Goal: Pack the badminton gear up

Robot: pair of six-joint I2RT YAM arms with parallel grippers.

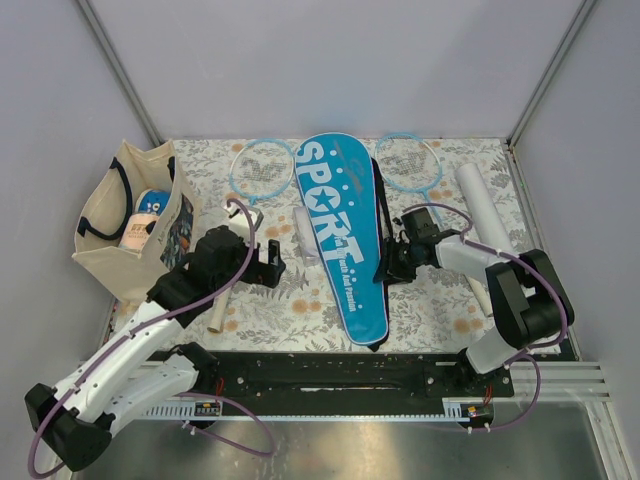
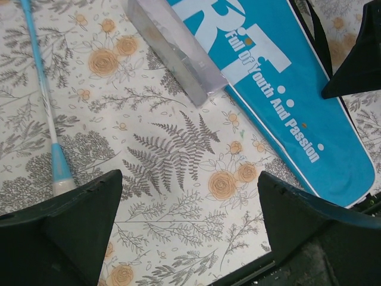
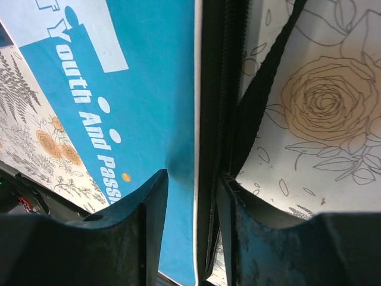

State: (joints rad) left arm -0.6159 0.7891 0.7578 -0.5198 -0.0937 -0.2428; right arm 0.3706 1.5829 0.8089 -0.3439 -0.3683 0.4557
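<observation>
My right gripper [image 3: 193, 179] is nearly closed, with a finger on either side of the cover's [image 1: 335, 215] right edge. One finger [image 3: 152, 208] presses on the blue face, which puckers beside it. The other sits against the black zip band, next to the loose black strap [image 3: 262, 101]. It looks like a pinch on that edge, about two-thirds of the way down the cover.

My left gripper [image 2: 189, 177] has its fingers spread fully apart and holds nothing. It hangs over bare floral cloth [image 2: 172, 149], just left of the cover's narrow end. A racket shaft [image 2: 43, 101] is off to one side, and a clear tube [image 2: 178, 56] lies ahead, touching the cover's left edge.

The cover lies flat in the middle of the table with its wide end away from me. "SPORT" is printed in white down its face. A racket head [image 1: 262, 168] shows beside that wide end on my left, and another [image 1: 408, 163] on my right. A long white tube [image 1: 482, 215] lies on the far right, and a tote bag [image 1: 100, 245] stands on the far left.
</observation>
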